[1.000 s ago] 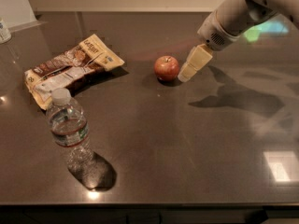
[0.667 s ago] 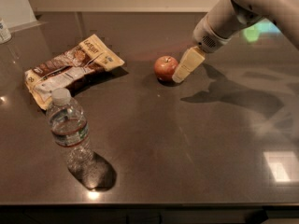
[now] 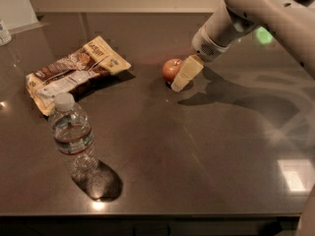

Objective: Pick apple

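The apple (image 3: 170,69), small, round and red with a yellowish patch, sits on the dark table (image 3: 197,146) behind the middle. My gripper (image 3: 180,81) comes down from the upper right on a white arm (image 3: 256,9). Its cream-coloured end is low over the table, right against the apple's right side, and covers part of it. I cannot see whether it touches the apple.
A clear water bottle (image 3: 72,134) stands at the front left. A brown and yellow snack bag (image 3: 74,73) lies flat at the back left. A white object (image 3: 4,32) stands at the far left edge. The table's front edge runs along the bottom.
The arm has swung left and the gripper has closed in on the apple's right side. The apple, bottle and bag have not moved.
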`<state>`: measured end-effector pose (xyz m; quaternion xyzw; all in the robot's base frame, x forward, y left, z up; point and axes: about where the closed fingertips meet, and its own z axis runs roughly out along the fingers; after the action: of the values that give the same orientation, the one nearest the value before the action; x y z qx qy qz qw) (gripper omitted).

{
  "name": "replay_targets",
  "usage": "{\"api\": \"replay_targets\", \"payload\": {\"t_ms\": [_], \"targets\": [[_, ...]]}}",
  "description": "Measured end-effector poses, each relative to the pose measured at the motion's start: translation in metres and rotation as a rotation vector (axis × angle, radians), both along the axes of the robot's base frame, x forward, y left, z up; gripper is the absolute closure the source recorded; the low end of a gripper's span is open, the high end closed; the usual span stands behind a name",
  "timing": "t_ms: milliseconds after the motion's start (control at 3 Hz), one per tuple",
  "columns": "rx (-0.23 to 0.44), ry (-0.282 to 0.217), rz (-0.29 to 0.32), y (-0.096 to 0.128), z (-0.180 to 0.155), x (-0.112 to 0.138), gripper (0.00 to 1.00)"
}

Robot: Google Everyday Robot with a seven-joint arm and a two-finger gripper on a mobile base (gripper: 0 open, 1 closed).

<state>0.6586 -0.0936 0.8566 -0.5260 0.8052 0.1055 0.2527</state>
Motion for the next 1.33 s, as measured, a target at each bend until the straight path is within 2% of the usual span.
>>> {"api": "replay_targets", "payload": {"t_ms": [333, 667, 1333], "targets": [[0.009, 0.018, 0.017, 0.01, -0.007, -0.003, 0.0], [0.023, 0.024, 0.035, 0.017, -0.011, -0.003, 0.18], [0.054, 0.024, 0.067, 0.026, -0.006, -0.008, 0.65]]}}
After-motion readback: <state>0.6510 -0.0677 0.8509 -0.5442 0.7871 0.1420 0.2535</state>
